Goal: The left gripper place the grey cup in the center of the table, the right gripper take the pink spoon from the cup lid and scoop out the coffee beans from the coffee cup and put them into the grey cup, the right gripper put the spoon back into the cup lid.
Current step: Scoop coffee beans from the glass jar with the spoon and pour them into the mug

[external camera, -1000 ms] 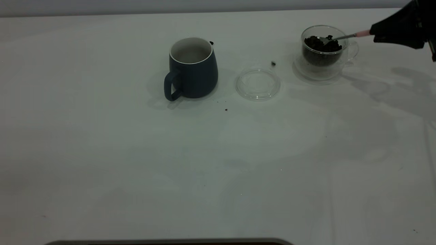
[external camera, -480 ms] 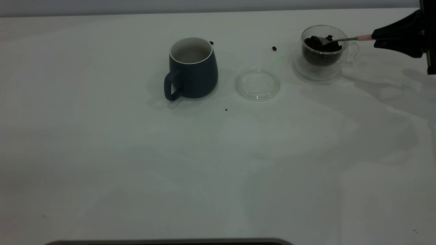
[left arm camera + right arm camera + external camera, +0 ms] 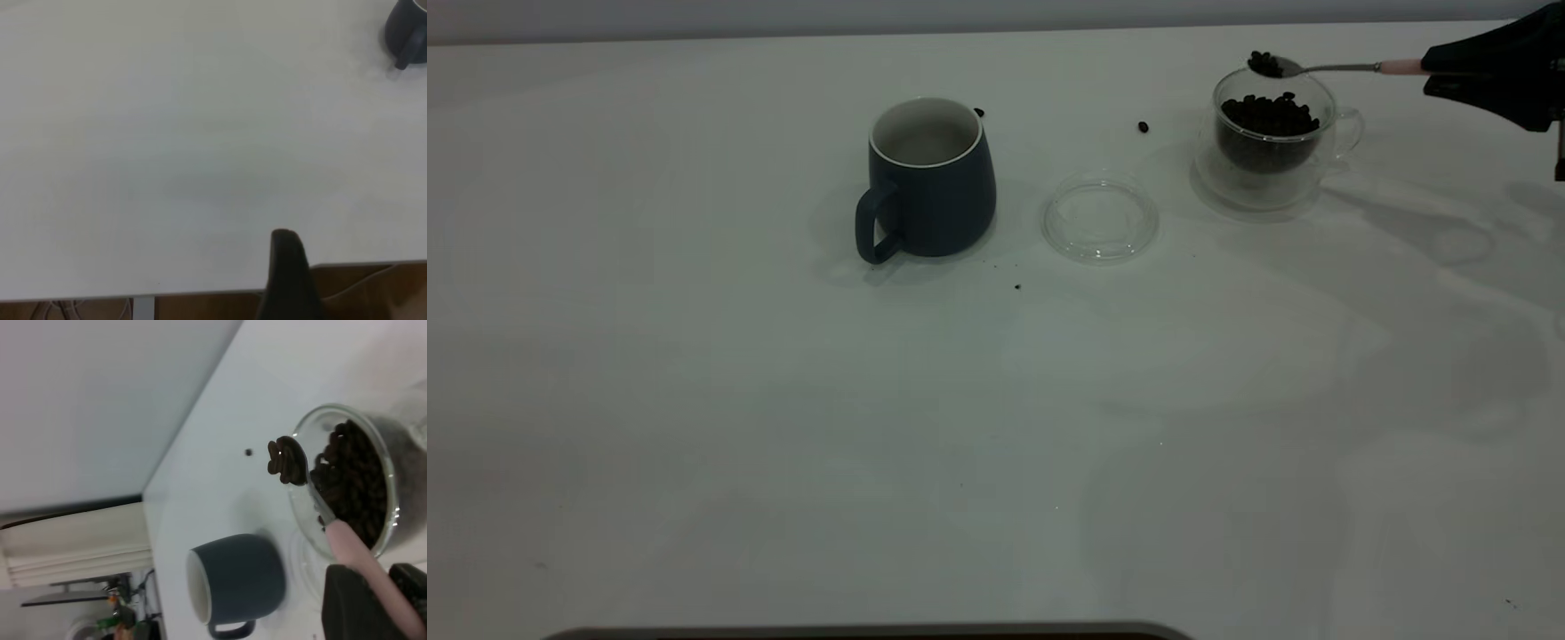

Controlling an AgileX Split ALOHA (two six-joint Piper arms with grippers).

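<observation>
The grey cup (image 3: 929, 178) stands upright near the table's middle, handle toward the front left; it also shows in the right wrist view (image 3: 233, 583) and the left wrist view (image 3: 407, 30). The cup lid (image 3: 1100, 220) lies bare between it and the coffee cup (image 3: 1272, 133), which holds coffee beans (image 3: 1267, 114). My right gripper (image 3: 1436, 71) is shut on the pink spoon (image 3: 1352, 67) by its pink handle (image 3: 363, 560). The spoon's bowl holds a few beans (image 3: 283, 460) just above the coffee cup's far left rim. One finger (image 3: 287, 273) of my left gripper shows at the table's edge.
One loose bean (image 3: 1143, 127) lies on the table (image 3: 996, 400) between the cups, toward the back. Another (image 3: 979, 112) lies behind the grey cup. A dark speck (image 3: 1017, 286) lies in front of the lid.
My right gripper has lifted the spoon out of the coffee cup with beans in its bowl. A loose bean moved toward the back of the table earlier on.
</observation>
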